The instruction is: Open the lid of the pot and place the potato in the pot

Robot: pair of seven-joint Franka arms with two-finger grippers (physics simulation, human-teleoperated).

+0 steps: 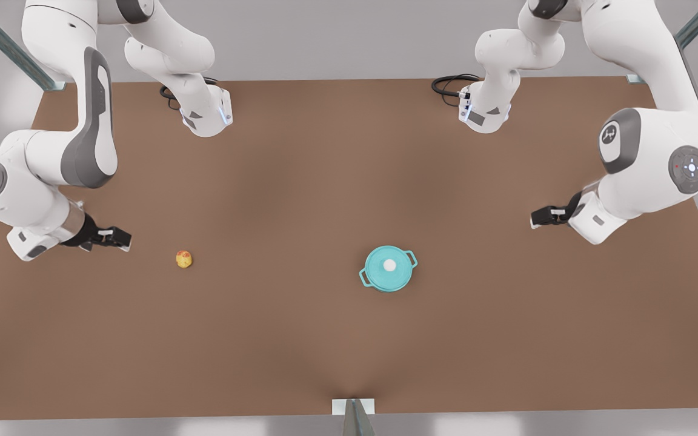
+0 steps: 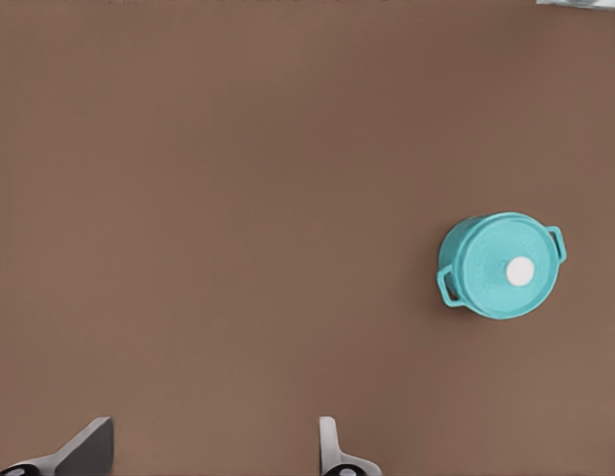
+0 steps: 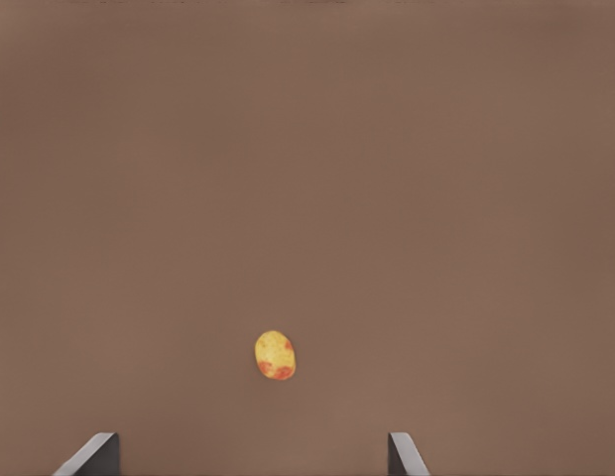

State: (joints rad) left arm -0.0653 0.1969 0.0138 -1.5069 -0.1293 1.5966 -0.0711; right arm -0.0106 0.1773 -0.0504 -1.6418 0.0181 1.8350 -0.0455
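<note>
The opening step has not begun: in the front view the pot lid (image 1: pixel 389 266) sits shut on the pot (image 1: pixel 385 289), mid-surface toward the edge at the bottom. The potato (image 1: pixel 183 259) lies toward the front view's left edge, near the right gripper (image 1: pixel 116 237). The left gripper (image 1: pixel 537 217) hangs well apart from the pot.

In the left wrist view the left gripper (image 2: pixel 213 458) has its jaws spread and empty, with the lid (image 2: pixel 498 268) far ahead and off to one side. It likely must travel over the knob next.

In the right wrist view the right gripper (image 3: pixel 250 458) is also released, and the potato (image 3: pixel 275 355) is just ahead, between the jaws' line.

Table (image 1: pixel 300 181): my plain brown worktop, evenly lit.
Surround (image 1: pixel 337 36): pale grey beyond it.
Struts (image 1: pixel 3 45): metal, at corners.
</note>
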